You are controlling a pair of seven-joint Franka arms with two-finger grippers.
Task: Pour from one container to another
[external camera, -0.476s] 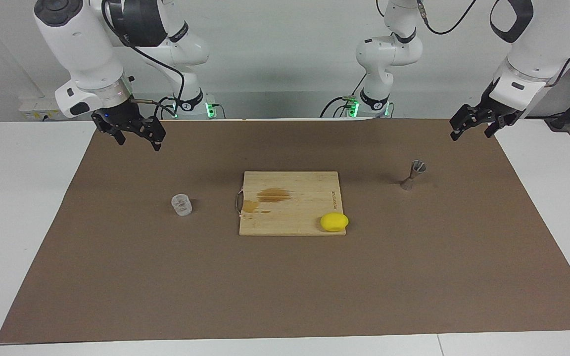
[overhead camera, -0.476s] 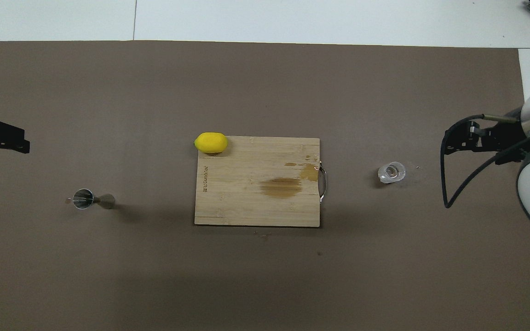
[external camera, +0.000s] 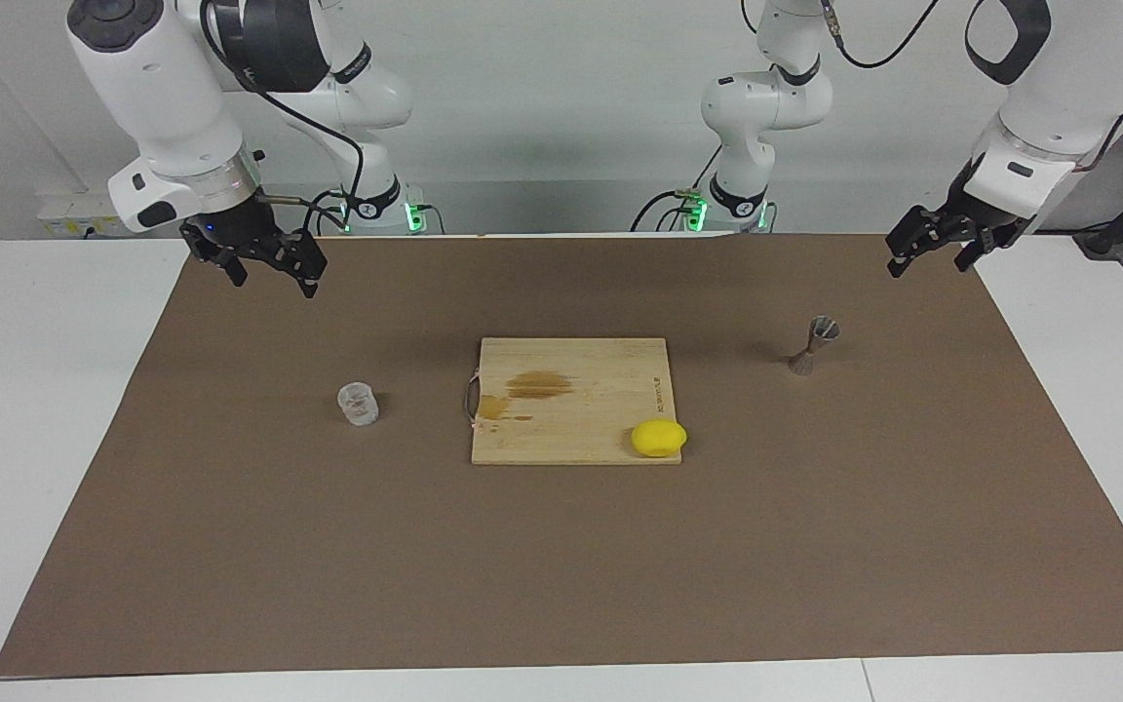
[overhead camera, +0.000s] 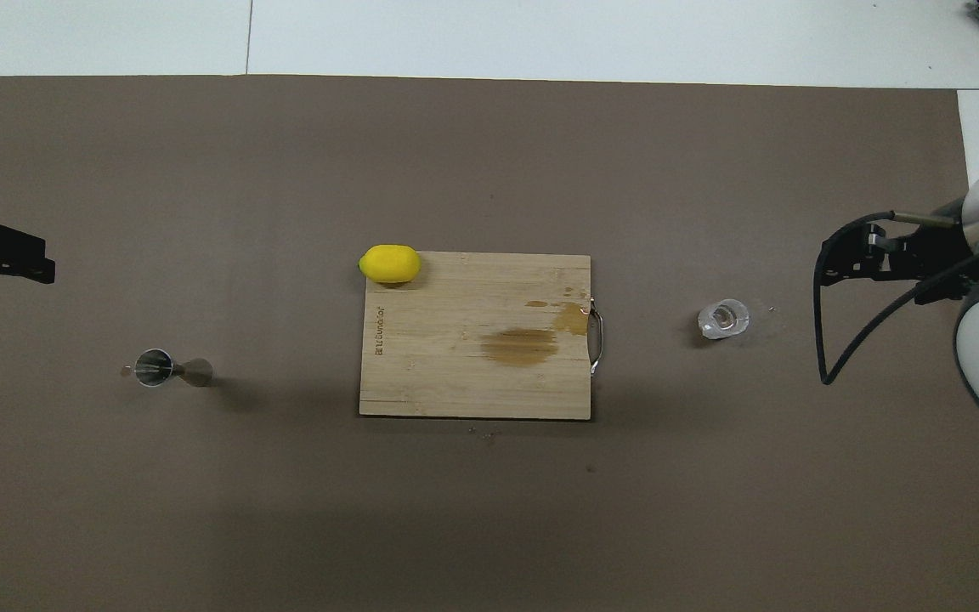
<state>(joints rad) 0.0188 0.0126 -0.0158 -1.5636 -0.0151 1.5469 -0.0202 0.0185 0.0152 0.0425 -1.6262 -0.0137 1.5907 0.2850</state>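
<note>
Brown paper covers my worktop (external camera: 561, 585), with a white wall at my end. My right gripper (external camera: 263, 261) hangs open and empty over the paper at the right arm's end. My left gripper (external camera: 940, 242) hangs open and empty at the left arm's end. Both wait. Nothing is poured yet. My clear cup (external camera: 358, 404) sits untouched, well apart from the metal jigger (external camera: 813, 345). Between them lie the wooden cutting board (external camera: 571, 400) and a lemon (external camera: 659, 438) on its corner. I must grab, carry and tip. Compared with half a second ago, nothing has moved.
</note>
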